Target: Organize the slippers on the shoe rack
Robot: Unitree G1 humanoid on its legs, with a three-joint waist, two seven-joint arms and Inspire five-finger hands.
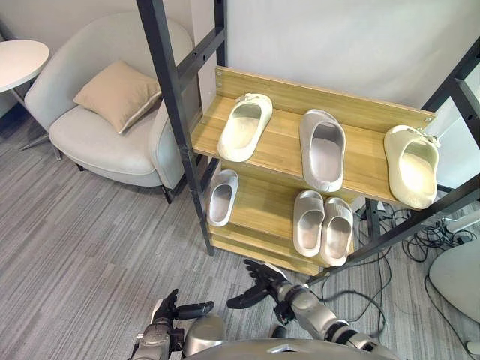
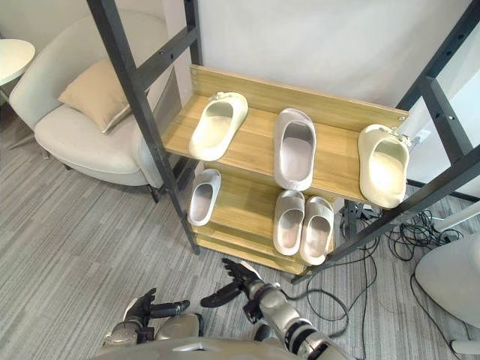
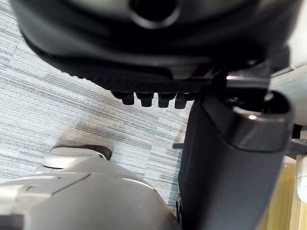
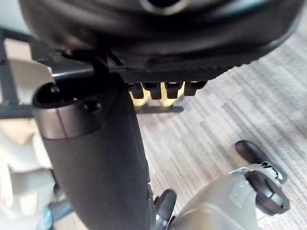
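A wooden shoe rack [image 1: 285,154] with dark metal posts stands ahead. Its upper shelf carries a cream slipper [image 1: 245,126] on the left, a grey slipper [image 1: 323,148] in the middle and a cream slipper [image 1: 412,165] on the right. On the lower shelf lie a single grey slipper [image 1: 222,196] and a pair of grey slippers [image 1: 323,225]. My right hand [image 1: 259,284] hovers open over the carpet just before the rack's bottom edge, holding nothing. Low beside it, my left hand [image 1: 178,309] is open and empty.
A light grey armchair [image 1: 105,112] with a beige cushion [image 1: 118,94] stands left of the rack. A round white side table [image 1: 19,60] is at the far left. Black cables [image 1: 420,240] lie on the floor right of the rack, beside a white object [image 1: 456,274].
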